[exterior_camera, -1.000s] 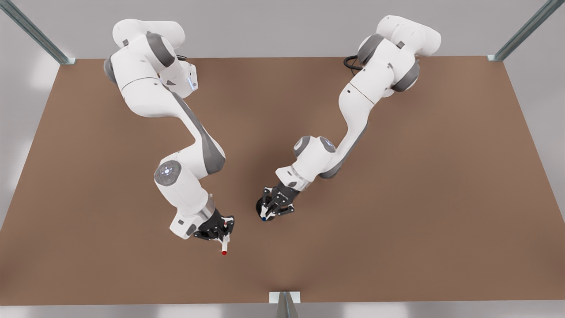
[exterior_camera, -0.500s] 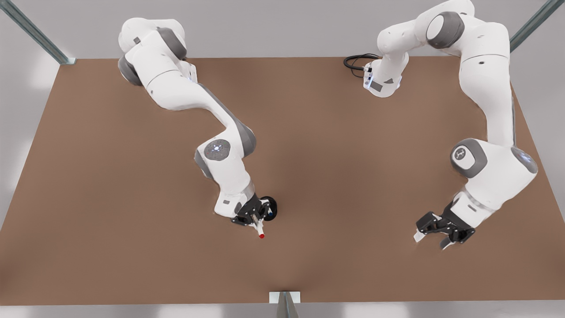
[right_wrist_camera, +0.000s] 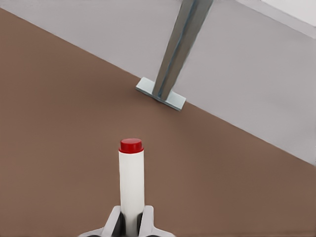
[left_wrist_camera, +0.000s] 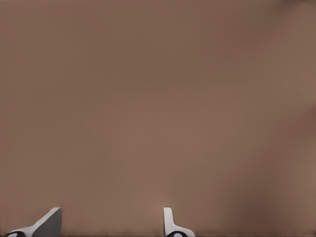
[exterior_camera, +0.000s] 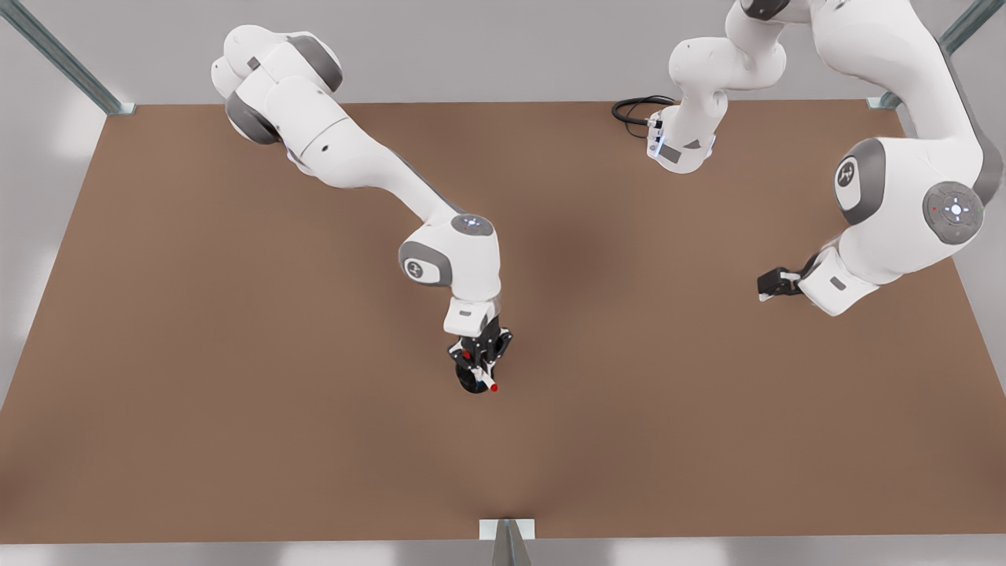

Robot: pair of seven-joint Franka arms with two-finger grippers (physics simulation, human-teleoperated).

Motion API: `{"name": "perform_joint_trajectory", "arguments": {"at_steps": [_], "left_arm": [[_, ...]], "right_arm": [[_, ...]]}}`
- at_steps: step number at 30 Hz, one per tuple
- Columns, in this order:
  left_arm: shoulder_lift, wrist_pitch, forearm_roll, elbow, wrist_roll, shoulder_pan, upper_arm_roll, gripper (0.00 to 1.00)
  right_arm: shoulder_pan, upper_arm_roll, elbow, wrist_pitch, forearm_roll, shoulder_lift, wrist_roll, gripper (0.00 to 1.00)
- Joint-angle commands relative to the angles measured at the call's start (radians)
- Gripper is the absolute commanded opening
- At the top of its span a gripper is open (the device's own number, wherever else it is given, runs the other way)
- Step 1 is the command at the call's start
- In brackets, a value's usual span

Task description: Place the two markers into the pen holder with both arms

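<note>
Red-capped marker (exterior_camera: 487, 383) is pinched between the pressed-in fingers of the right gripper (exterior_camera: 481, 358), the one on the arm at the front view's left. The gripper hangs directly over the pen holder (exterior_camera: 470, 383), whose black rim shows just below and at about 7 o'clock of the fingers. The marker's long axis is tilted, not plumb: its red end points toward about 4 o'clock in the front view and shows just past the holder's rim. Judgement: the coming move turns on this relation. The lower end must be brought inside the rim and the barrel stood nearer upright before release, or the marker may catch the edge or fall outside.

Right wrist view adds detail: the white barrel (right_wrist_camera: 131, 182) runs straight out from between the two fingers (right_wrist_camera: 112, 222), red cap foremost, with a metal frame post (right_wrist_camera: 173, 59) and the table (right_wrist_camera: 59, 148) edge beyond.

Left gripper (exterior_camera: 774, 283), at the front view's right, waits well apart from the holder, at about 2 o'clock of it. The left wrist view shows its fingers (left_wrist_camera: 49, 222) spread and empty over bare table.

Blue-capped marker can barely be made out; it sits in the holder.
</note>
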Motion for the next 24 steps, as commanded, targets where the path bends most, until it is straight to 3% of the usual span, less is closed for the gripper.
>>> {"name": "perform_joint_trajectory", "arguments": {"at_steps": [1,15,21,22,23,24], "left_arm": [[0.001,-0.029,-0.003,0.0,-0.057,-0.002,0.001,1.0],[0.001,-0.015,-0.005,0.002,-0.056,0.013,0.002,1.0],[0.001,-0.015,-0.005,0.002,-0.056,0.011,0.002,1.0],[0.001,-0.015,-0.005,0.002,-0.056,0.011,0.002,1.0],[0.001,-0.007,-0.005,0.002,-0.056,0.011,0.002,1.0],[-0.001,-0.007,-0.005,0.002,-0.054,0.011,0.002,1.0]], "right_arm": [[0.001,0.001,-0.02,0.033,-0.125,0.0,0.671,0.21],[0.018,0.001,-0.084,0.086,-0.418,0.033,0.97,0.21],[-0.001,0.016,-0.196,0.085,-0.498,-0.009,1.09,0.24],[-0.015,0.025,-0.224,0.086,-0.498,-0.022,1.09,0.31],[-0.038,0.047,-0.224,0.089,-0.498,-0.023,1.09,0.52],[-0.061,0.073,-0.224,0.088,-0.498,-0.023,1.087,0.79]]}}
